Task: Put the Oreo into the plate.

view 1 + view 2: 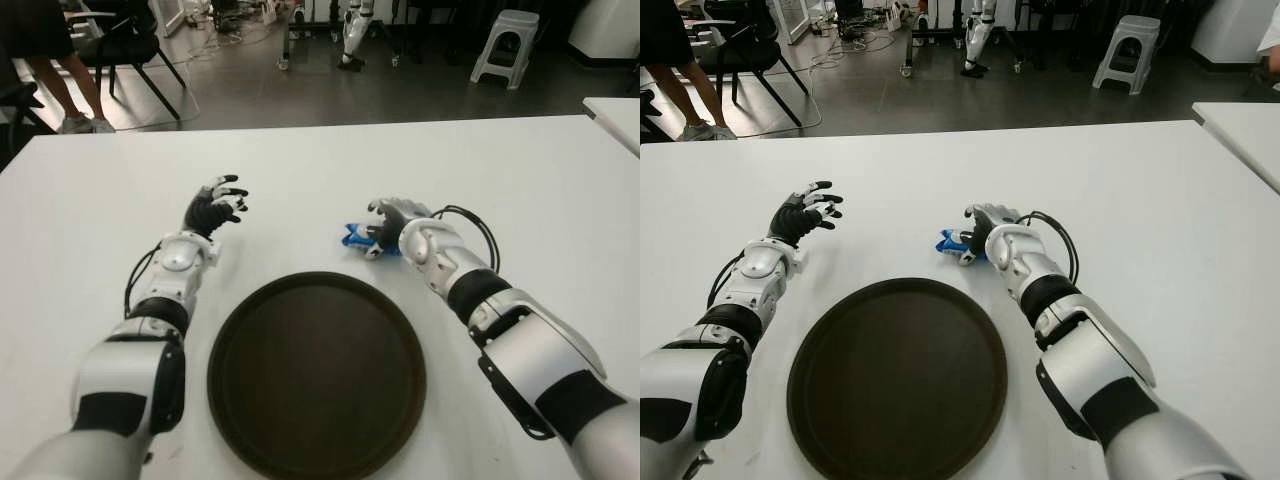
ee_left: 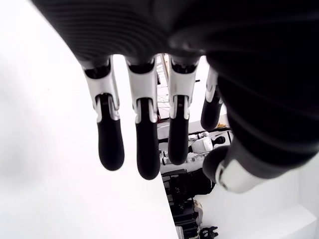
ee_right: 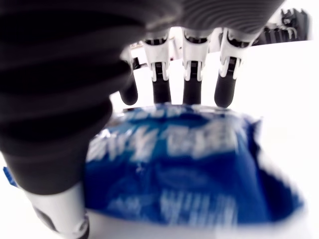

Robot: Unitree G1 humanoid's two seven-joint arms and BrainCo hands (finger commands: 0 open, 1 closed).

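Covering blue Oreo pack (image 1: 356, 237), right hand (image 1: 392, 222), writing blurred, plate (image 1: 316, 372) nearby

Left hand (image 1: 217, 207) fingers spread and empty; right hand (image 1: 388, 226) curled, grasping.

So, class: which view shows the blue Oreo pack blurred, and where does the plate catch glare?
Right wrist view: the Oreo pack is smeared, print unreadable, under the right robot hand. Left eye view: the dark plate carries only faint sheen near its rim.
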